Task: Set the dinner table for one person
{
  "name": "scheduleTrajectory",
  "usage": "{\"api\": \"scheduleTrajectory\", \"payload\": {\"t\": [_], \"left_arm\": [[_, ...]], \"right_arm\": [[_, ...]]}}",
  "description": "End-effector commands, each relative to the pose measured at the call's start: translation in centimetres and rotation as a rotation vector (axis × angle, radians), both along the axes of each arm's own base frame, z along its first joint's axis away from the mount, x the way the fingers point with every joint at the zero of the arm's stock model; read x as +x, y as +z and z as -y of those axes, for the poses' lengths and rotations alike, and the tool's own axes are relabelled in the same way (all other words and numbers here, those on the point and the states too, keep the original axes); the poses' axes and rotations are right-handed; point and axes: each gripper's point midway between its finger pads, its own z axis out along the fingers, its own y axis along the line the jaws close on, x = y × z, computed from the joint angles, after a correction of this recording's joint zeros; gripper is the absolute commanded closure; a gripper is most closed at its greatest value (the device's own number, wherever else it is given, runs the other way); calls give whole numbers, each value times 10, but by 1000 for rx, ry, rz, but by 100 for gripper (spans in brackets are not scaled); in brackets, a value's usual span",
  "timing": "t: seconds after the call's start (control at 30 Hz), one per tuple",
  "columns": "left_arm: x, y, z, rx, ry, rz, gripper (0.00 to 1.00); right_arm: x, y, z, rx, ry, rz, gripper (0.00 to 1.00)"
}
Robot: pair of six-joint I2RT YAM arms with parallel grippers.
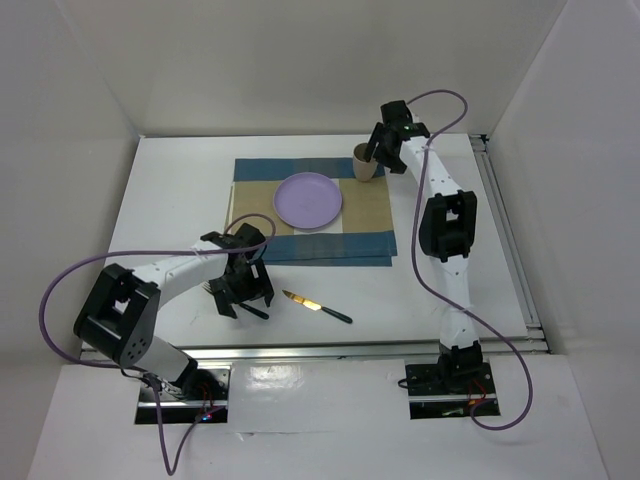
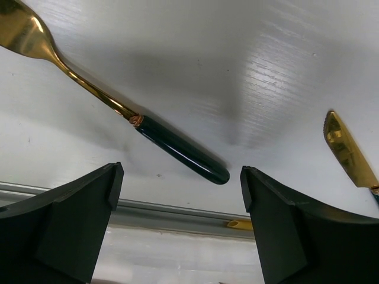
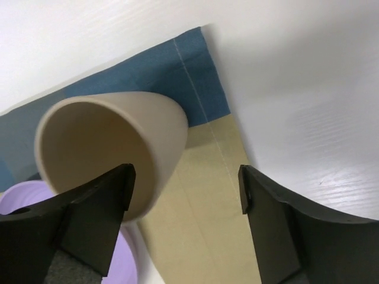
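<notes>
2 wide gaps: left jaws above fork (image 2: 177, 148), right jaws at beige cup (image 3: 155, 127).

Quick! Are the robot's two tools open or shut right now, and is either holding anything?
The left tool is open, empty, over the fork.
The right tool is open, empty, by the cup.

Striped placemat (image 1: 368, 210), blue and beige bands, lies flat. Lilac plate (image 1: 308, 200) sits on its middle. Beige cup (image 1: 365, 163) stands on its far right corner, mouth up, just beside the plate. Off the placemat, before its front edge, lies a gold knife (image 1: 318, 306) with a dark handle, aslant. A gold fork (image 2: 135, 120) with a dark green handle lies before the front left corner, apart from the knife.
</notes>
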Motion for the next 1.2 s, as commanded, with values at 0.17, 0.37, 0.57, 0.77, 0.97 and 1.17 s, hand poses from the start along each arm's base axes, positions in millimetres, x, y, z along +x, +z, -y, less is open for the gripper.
{"api": "scheduleTrajectory", "payload": {"t": [0.17,0.37,0.57,0.77,0.97,1.17], "left_arm": [[0,-12,-2,15,22,-18,0],[1,-18,-3,20,41,-27,11],[13,-24,0,22,51,-4,57],[3,5,-12,51,64,21,99],[18,69,-24,83,-66,160,100],[113,108,-43,232,-210,230,100]], "right_arm": [[-2,150,-11,82,53,300,9],[-29,224,-24,152,117,450,9],[-53,248,-30,145,151,476,9],[-100,213,-44,103,327,355,10],[-216,79,-76,-47,513,57,10],[-300,36,-110,-53,826,-58,19]]}}
